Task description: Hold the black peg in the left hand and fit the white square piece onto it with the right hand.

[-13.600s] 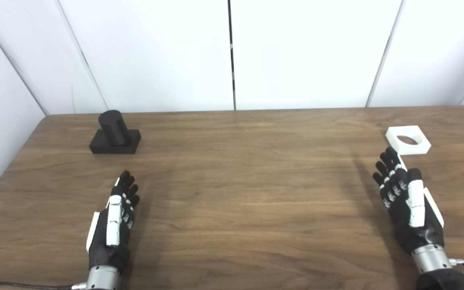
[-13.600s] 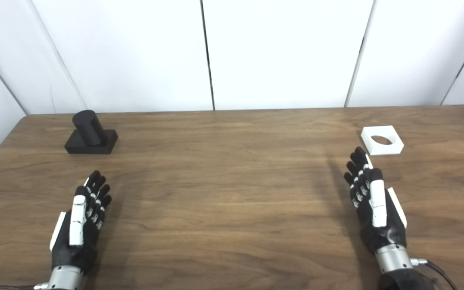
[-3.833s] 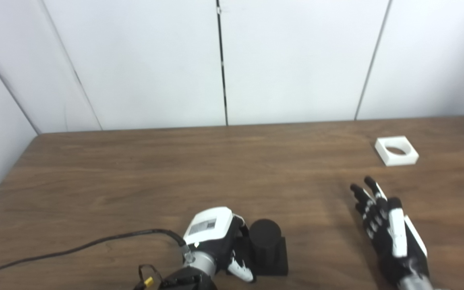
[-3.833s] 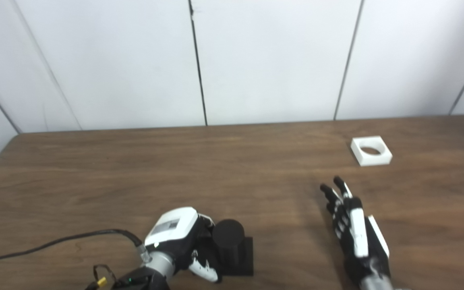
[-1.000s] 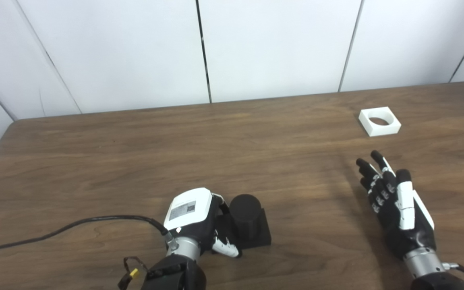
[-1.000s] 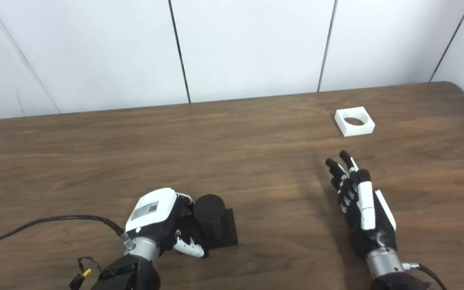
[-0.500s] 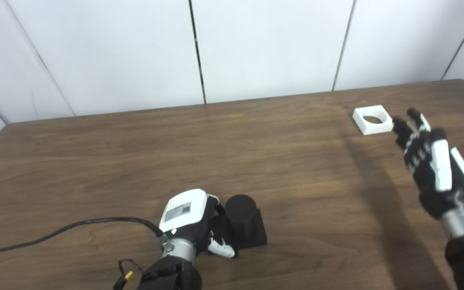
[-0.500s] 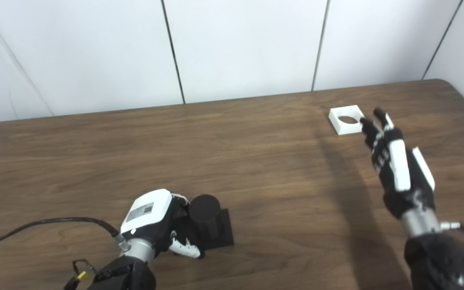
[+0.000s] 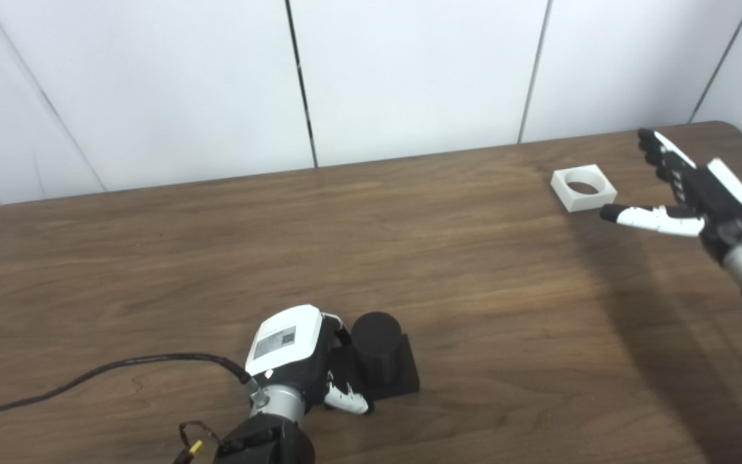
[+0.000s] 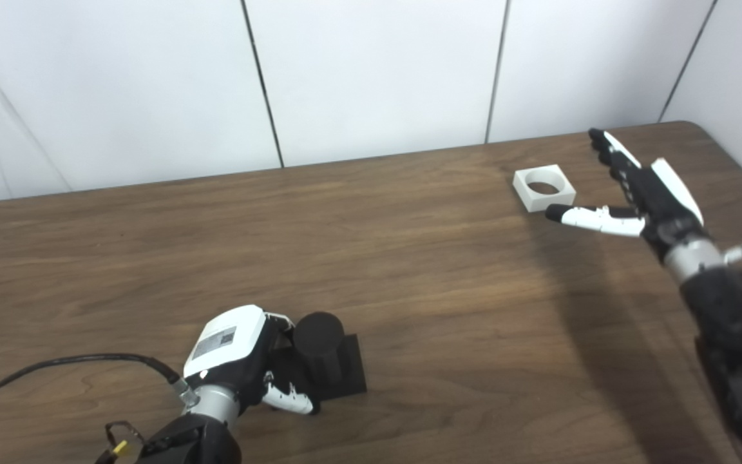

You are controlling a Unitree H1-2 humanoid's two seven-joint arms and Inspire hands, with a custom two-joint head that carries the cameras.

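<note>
Left eye view: our left hand (image 9: pixel 294 357) grips the black peg (image 9: pixel 377 351) near the worktop's (image 9: pixel 474 290) front edge; our right hand (image 9: pixel 690 190), spread and empty, hovers beside the white square piece (image 9: pixel 583 187) near the far right corner.

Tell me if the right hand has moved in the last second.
Yes. The right hand has gone forward, from short of the white square piece to beside it, open.

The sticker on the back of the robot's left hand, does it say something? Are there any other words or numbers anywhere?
Grey sticker on the white back of the left hand: it carries a small dark square mark, too small and blurred to read.
Black peg: no writing.
White square piece: no writing.
Right hand: no writing.
Table and wall panels: no writing.
So nothing here can be read.
</note>
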